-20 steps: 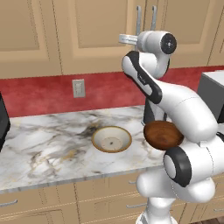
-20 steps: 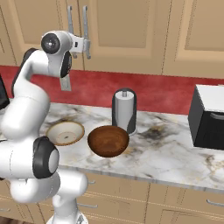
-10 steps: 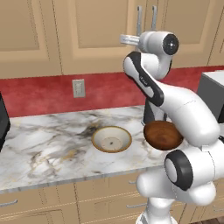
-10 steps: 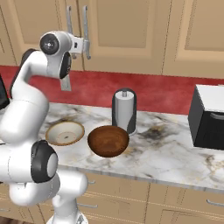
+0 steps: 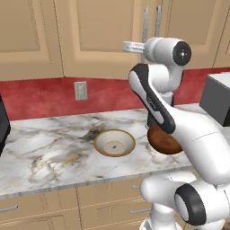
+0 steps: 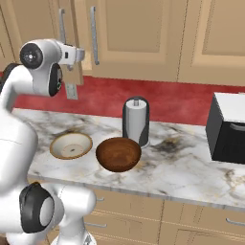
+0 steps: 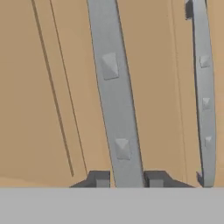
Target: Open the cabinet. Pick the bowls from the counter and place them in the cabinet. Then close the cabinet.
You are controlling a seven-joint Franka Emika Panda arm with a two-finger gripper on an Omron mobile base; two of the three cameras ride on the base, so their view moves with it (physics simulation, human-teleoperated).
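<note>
The cabinet (image 5: 112, 36) hangs above the surface (image 5: 49, 148), left door partly open, right door shut. The tool (image 7: 127, 178) is clamped on the left door's handle (image 7: 114, 96). Below, the cream bowl (image 5: 114, 143) and the brown bowl (image 6: 118, 154) sit near each other, a grey canister (image 6: 136, 121) just behind. No writing is legible.

In the left base view the arm (image 5: 155, 105) covers part of the brown bowl (image 5: 162, 140) and the cabinet handles' (image 5: 146, 24) lower ends. The microwave (image 6: 228, 128) is cut off at the frame edge.
</note>
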